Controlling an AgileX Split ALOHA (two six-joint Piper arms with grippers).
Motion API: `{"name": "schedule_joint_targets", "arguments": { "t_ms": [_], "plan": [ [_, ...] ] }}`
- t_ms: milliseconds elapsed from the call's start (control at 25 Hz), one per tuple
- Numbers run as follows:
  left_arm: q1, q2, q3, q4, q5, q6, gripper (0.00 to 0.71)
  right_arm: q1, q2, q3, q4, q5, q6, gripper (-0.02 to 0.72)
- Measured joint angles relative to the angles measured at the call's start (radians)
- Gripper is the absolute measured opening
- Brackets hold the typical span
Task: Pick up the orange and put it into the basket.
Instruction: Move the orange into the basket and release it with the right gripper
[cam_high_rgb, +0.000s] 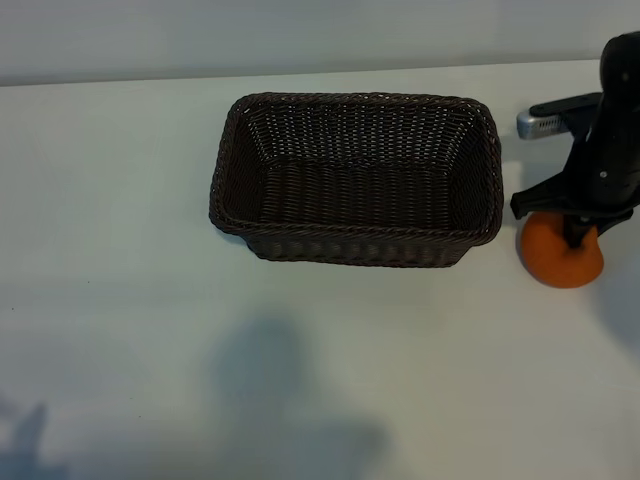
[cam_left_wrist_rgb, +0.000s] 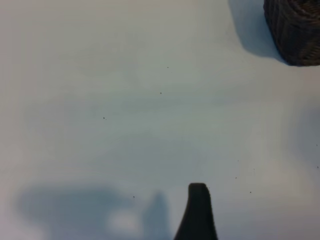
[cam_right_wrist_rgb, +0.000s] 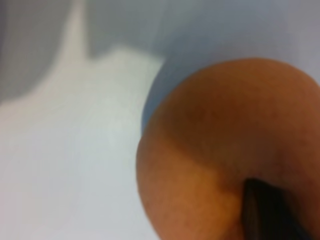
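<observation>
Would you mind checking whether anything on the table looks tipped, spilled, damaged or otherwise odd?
Nothing stands out. The basket sits upright and empty on the table, and the orange rests whole beside it with the right gripper down on top of it. The left gripper hangs over bare table.

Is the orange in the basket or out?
Out. The orange sits on the table beside the basket, under the right end effector.

Round bright orange resting just right of dark brown woven wicker basket, upright, open side up.
</observation>
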Motion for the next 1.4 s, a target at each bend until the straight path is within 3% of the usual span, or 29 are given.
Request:
{"name": "schedule_joint_targets", "arguments": {
  "t_ms": [320, 600, 760, 960, 1400],
  "plan": [
    [0.0, 0.0, 0.0, 0.0, 0.0, 0.0, 0.594, 0.0, -0.238, -0.055, -0.015, 0.049, 0.008, 0.079],
    [0.0, 0.0, 0.0, 0.0, 0.0, 0.0, 0.594, 0.045, -0.331, -0.206, 0.042, 0.123, -0.002, 0.075],
    [0.0, 0.0, 0.0, 0.0, 0.0, 0.0, 0.594, 0.122, -0.331, -0.236, 0.092, 0.115, -0.014, 0.072],
    [0.0, 0.0, 0.0, 0.0, 0.0, 0.0, 0.594, 0.206, -0.299, -0.242, 0.098, 0.052, -0.02, 0.072],
    [0.0, 0.0, 0.0, 0.0, 0.0, 0.0, 0.594, 0.242, -0.067, -0.318, 0.097, 0.029, -0.052, 0.072]
  ]
}}
